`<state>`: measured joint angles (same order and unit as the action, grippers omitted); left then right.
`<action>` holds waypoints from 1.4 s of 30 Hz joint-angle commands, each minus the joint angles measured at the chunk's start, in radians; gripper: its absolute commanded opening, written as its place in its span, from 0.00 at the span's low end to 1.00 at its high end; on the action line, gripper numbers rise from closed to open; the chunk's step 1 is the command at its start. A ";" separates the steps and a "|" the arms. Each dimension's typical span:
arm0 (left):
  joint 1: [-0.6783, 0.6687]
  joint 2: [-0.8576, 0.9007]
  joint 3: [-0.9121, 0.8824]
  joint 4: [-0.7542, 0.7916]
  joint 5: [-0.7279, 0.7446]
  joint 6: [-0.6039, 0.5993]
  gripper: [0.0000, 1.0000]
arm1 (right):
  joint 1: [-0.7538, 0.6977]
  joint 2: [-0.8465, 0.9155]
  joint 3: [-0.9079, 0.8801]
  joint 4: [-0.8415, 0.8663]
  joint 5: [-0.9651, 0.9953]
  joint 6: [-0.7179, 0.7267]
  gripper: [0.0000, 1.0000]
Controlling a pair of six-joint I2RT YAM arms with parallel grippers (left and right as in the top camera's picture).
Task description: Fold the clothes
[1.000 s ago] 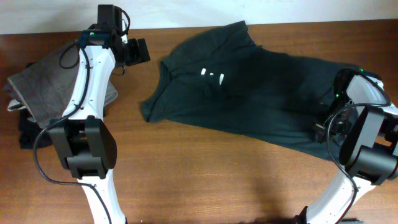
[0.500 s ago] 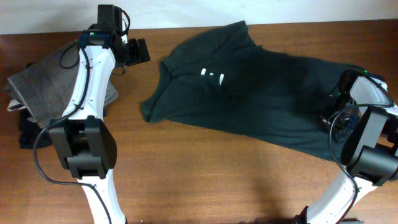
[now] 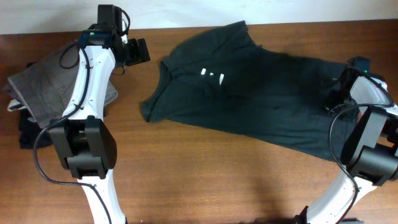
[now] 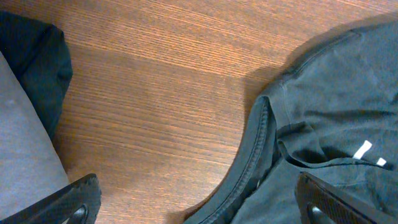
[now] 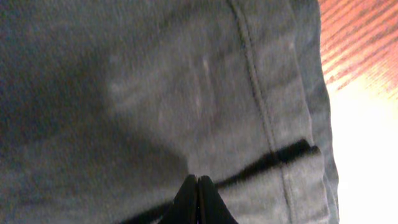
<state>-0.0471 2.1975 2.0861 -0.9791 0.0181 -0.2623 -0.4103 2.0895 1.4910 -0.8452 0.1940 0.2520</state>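
My right gripper (image 5: 196, 199) is closed tight, fingertips together, over the dark charcoal T-shirt (image 3: 261, 93) hem, while my left gripper (image 4: 196, 186) gapes wide above the brown wooden table (image 3: 205, 174).

White marks (image 3: 212, 74) on T-shirt (image 3: 267, 106) plainly visible; black garment (image 3: 25, 134) largely buried under grey trousers (image 3: 46, 87); right arm (image 3: 370, 146) covers T-shirt hem.

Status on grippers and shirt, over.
Left gripper open above table beside collar. Right gripper shut over shirt, hold unclear. Shirt rumpled, unfolded. Grey trousers lie apart.
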 commanded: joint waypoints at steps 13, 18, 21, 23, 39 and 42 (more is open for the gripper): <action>0.004 -0.006 0.006 0.002 -0.007 0.002 0.99 | -0.057 -0.031 0.393 -0.274 0.000 -0.013 0.35; 0.003 -0.006 0.006 0.088 0.016 0.001 0.99 | -0.082 -0.030 0.393 -0.275 0.002 -0.064 0.83; 0.003 -0.006 0.006 0.126 0.120 0.001 0.99 | -0.090 -0.030 0.393 -0.285 0.001 -0.064 0.99; 0.002 -0.006 0.006 0.174 0.217 0.002 0.57 | -0.090 -0.030 0.393 -0.285 0.001 -0.064 0.99; -0.239 0.151 0.005 0.518 0.017 0.060 0.00 | -0.089 -0.030 0.393 -0.285 0.001 -0.064 0.99; -0.243 0.217 0.005 0.583 -0.039 0.074 0.00 | -0.089 -0.030 0.393 -0.285 0.001 -0.064 0.99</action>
<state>-0.3096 2.3360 2.0872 -0.4210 0.0731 -0.2237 -0.4976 2.0853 1.8690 -1.1271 0.1864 0.1867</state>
